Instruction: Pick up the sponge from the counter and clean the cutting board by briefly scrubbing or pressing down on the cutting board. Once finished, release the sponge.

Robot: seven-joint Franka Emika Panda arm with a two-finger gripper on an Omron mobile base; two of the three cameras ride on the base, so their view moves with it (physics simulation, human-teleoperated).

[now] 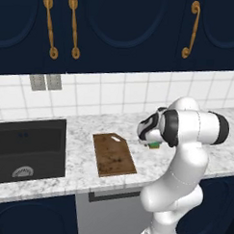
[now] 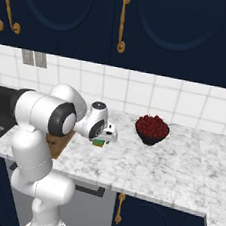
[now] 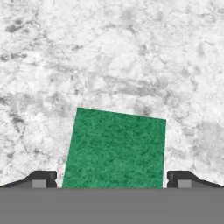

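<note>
sponge: small green rectangular block (image 3: 116, 148) lying directly under my pincer (image 3: 112, 178), between the tips
long axis: running at right angles to the line from tip to tip
pincer: spread wide, gripping nothing
worktop: speckled white-grey marble (image 3: 131, 57)

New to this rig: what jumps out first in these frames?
The white arm bends low over the counter, its tool open just above the green sponge, one finger tip either side. Left of it lies the dark-brown cutting board, with the black sink beyond. To the right a dark bowl of red fruit stands near the tiled wall.
</note>
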